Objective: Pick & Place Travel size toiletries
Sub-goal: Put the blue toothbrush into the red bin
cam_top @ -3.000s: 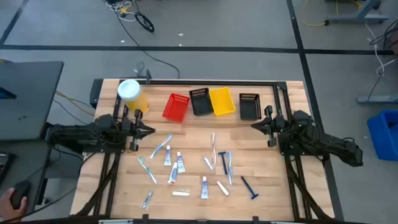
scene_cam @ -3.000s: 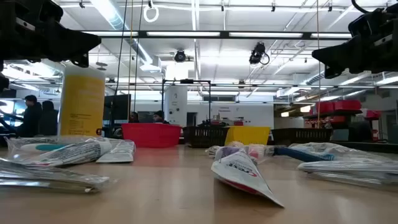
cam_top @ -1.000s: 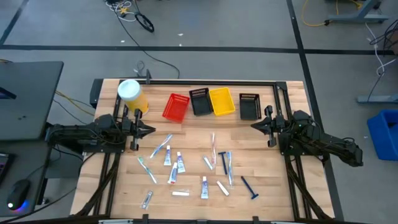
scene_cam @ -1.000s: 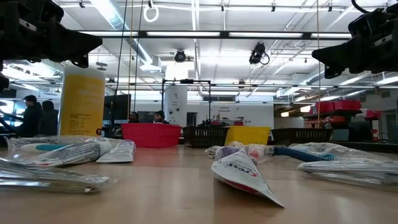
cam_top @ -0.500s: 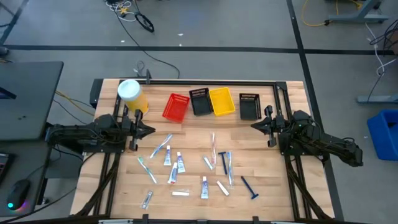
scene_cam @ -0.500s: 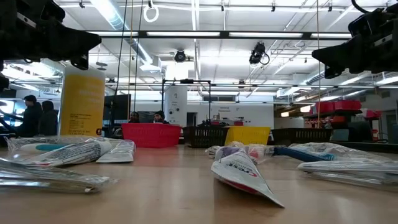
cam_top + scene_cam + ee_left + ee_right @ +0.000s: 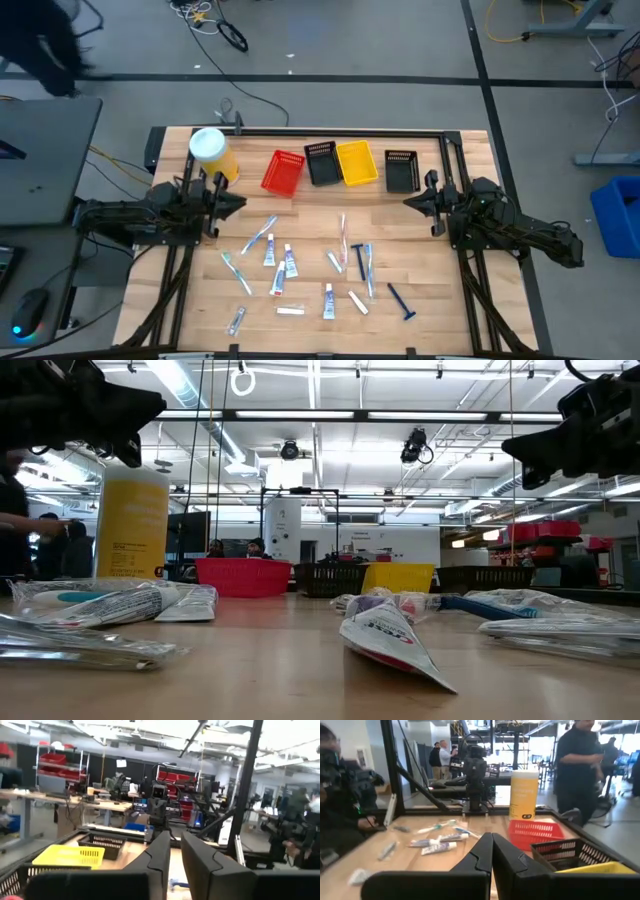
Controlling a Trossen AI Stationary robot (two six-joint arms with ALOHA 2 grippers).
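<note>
The travel size toiletries (image 7: 300, 265) lie scattered flat on the near half of the wooden table: thin toothbrushes (image 7: 258, 238), white-and-blue tubes (image 7: 290, 262), a dark blue razor (image 7: 401, 300) and a small white packet (image 7: 290, 311). My left gripper (image 7: 240, 204) hovers at the table's left side, above and left of them, with a narrow gap between its fingers (image 7: 162, 847). My right gripper (image 7: 408, 203) hovers at the right side with its fingers together (image 7: 492, 840). Neither holds anything.
Along the far edge stand a red bin (image 7: 283, 172), a black bin (image 7: 322, 163), a yellow bin (image 7: 357, 163) and another black bin (image 7: 400, 171). A yellow white-lidded canister (image 7: 212, 153) stands at the far left corner. People move in the room beyond the table.
My left gripper has risen a little and shifted slightly toward the far edge. The toiletries lie as before. A person has come into the high view at the far left, off the table.
</note>
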